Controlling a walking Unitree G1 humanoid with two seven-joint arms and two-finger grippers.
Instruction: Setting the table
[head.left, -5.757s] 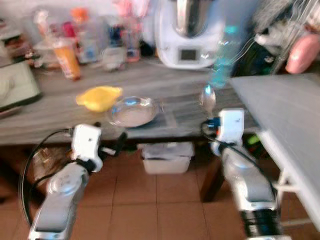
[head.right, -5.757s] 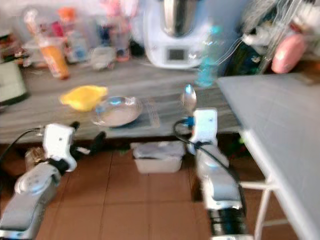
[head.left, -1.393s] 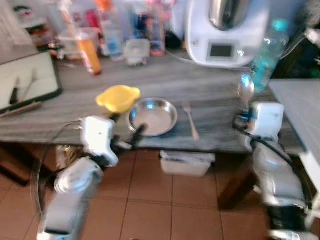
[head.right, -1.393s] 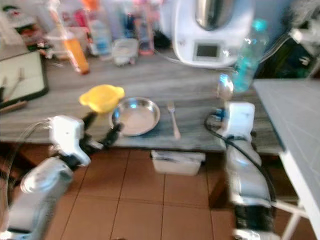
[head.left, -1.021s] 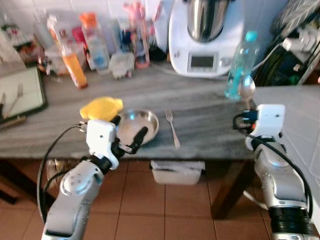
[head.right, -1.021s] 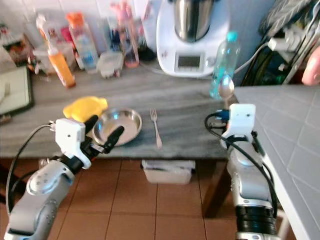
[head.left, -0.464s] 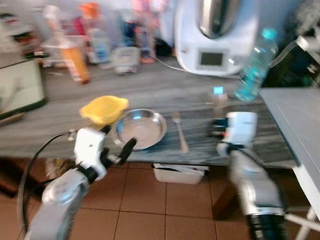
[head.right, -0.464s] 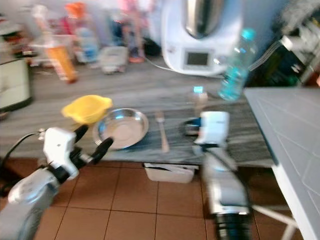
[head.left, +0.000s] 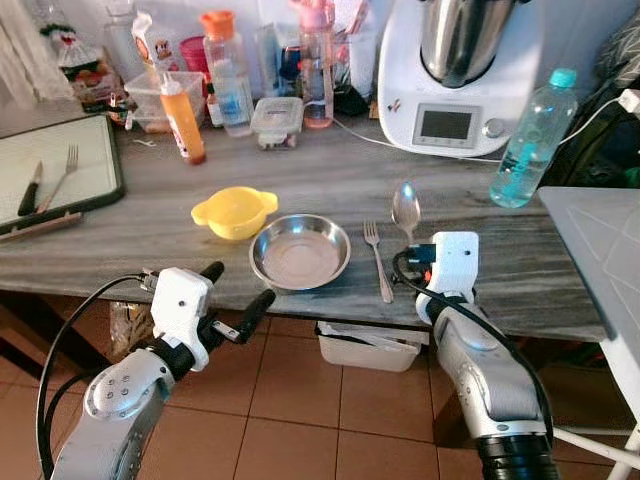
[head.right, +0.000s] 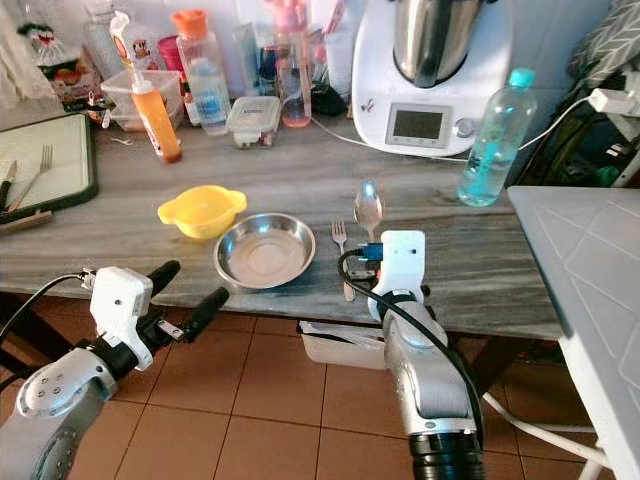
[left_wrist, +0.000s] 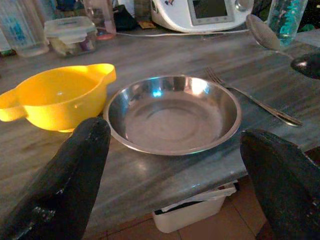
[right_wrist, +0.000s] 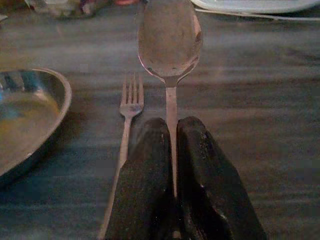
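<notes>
- The table (head.left: 300, 180) is long and grey.
- The left gripper (head.left: 238, 292) is spread wide, holding nothing, at the table's near edge.
- The plate (head.left: 299, 251) sits by a yellow bowl (head.left: 234, 211).
- The right gripper (right_wrist: 170, 165) squeezes the spoon (head.left: 405, 210) above the table, just right of the fork (head.left: 378, 260).

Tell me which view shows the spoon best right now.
Right wrist view: the spoon sits close up, handle pinched between the right gripper's shut fingers, just beside the fork. The eye views show its bowl, small, above the right wrist over the table. The left wrist view catches it at the frame edge.
</notes>
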